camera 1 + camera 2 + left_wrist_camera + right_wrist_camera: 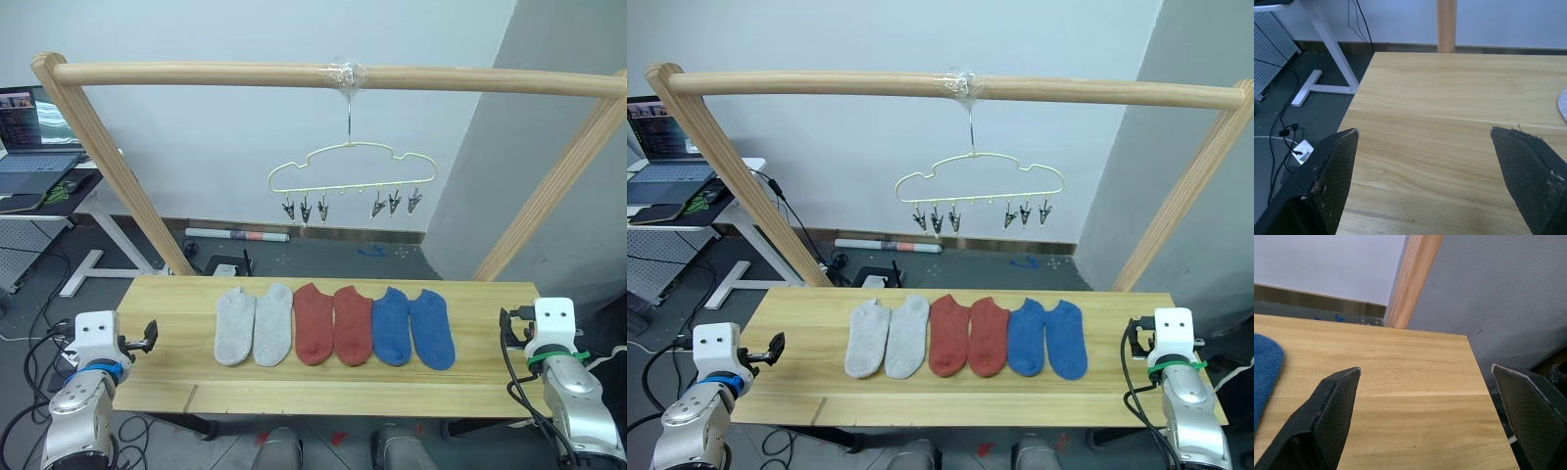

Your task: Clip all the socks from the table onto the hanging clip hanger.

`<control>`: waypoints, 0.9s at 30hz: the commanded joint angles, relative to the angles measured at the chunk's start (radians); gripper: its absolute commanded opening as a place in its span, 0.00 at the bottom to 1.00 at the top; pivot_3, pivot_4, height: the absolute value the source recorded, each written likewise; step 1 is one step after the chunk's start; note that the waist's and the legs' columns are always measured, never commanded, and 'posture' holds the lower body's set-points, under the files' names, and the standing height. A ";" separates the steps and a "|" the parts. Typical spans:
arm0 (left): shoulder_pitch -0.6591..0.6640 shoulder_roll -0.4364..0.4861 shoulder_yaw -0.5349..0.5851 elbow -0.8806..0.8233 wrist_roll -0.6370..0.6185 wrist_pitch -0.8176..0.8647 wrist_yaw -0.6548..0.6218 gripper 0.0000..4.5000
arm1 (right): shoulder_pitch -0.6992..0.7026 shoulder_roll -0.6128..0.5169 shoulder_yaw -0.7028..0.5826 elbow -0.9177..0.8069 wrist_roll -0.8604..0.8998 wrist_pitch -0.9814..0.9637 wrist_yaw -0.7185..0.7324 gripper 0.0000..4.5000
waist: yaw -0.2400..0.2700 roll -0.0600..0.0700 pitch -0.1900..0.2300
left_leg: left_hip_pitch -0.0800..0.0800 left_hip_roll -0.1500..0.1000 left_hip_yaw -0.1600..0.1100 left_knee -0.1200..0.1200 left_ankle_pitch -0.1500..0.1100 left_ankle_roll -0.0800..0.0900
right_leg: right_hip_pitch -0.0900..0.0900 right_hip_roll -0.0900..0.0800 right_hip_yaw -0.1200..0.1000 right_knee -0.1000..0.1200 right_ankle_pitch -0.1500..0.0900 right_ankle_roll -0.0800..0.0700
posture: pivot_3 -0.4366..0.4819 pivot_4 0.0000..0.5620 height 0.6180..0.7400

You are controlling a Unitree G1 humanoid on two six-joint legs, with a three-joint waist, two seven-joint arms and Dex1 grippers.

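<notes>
- laptop (pixel 34 137) at far upper left of head view, cut off by the frame edge, on a white side desk (pixel 59 211); cables on the floor below
- left gripper (pixel 1425 142) at lower left, over the table's left end; jaws wide apart, nothing between them but bare wood; fingertips (pixel 1344 147) dark, lower parts cut off by the frame
- table (pixel 176 382) light wood planks across lower middle; front edge partly hidden
- six socks in a row mid-table, toes pointing towards me, sides touching or nearly so: two light grey socks (pixel 253 324) on the left, two rust red socks (pixel 333 324) in the centre, two blue socks (pixel 412 326) on the right
- left wrist view catches just a sliver of a grey sock at its edge; right wrist view shows part of one blue sock, rest cut off
- wooden frame (pixel 196 74) over the table; crossbar along the top, slanted legs on both sides
- clip hanger (pixel 351 174) hangs from crossbar centre, above and behind the socks; its small clips (pixel 304 210) all hang bare, detail hard to make out
- right gripper (pixel 1425 377) at lower right, over the table's right end, well apart from the blue socks; jaws wide, holding nothing
</notes>
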 commanded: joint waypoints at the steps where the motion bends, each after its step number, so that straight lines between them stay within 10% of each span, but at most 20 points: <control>1: 0.032 0.019 0.025 -0.181 -0.037 0.037 -0.017 0.99 | -0.036 -0.031 0.018 -0.051 0.008 -0.012 0.056 1.00 | 0.000 0.000 0.001 | 0.000 0.000 0.000 0.000 0.000 0.000 | 0.000 0.000 0.000 0.000 0.000 0.000 | 0.63 0.18 1.00; 10: 0.146 -0.046 0.004 -0.688 -0.178 0.267 -0.014 0.99 | -0.126 -0.104 0.123 -0.213 0.102 0.071 0.306 1.00 | -0.017 0.003 0.012 | 0.000 0.001 0.000 0.000 0.000 0.000 | 0.000 0.000 0.000 0.000 0.000 0.000 | 0.60 0.23 1.00; 20: 0.016 -0.161 -0.177 -0.832 -0.103 0.290 0.065 0.43 | -0.247 -0.155 0.222 -0.290 0.174 0.089 0.522 1.00 | -0.021 -0.002 0.028 | -0.002 0.000 0.000 0.001 0.000 0.000 | 0.000 0.000 0.000 -0.001 -0.001 0.001 | 0.57 0.24 1.00; 27: -0.183 -0.346 -0.341 -0.734 0.029 0.234 0.196 0.43 | -0.399 -0.147 0.296 -0.339 0.279 0.138 0.657 1.00 | -0.023 -0.003 0.032 | 0.000 -0.001 -0.001 0.003 0.000 0.000 | 0.004 0.001 0.000 0.000 0.000 0.003 | 0.55 0.25 1.00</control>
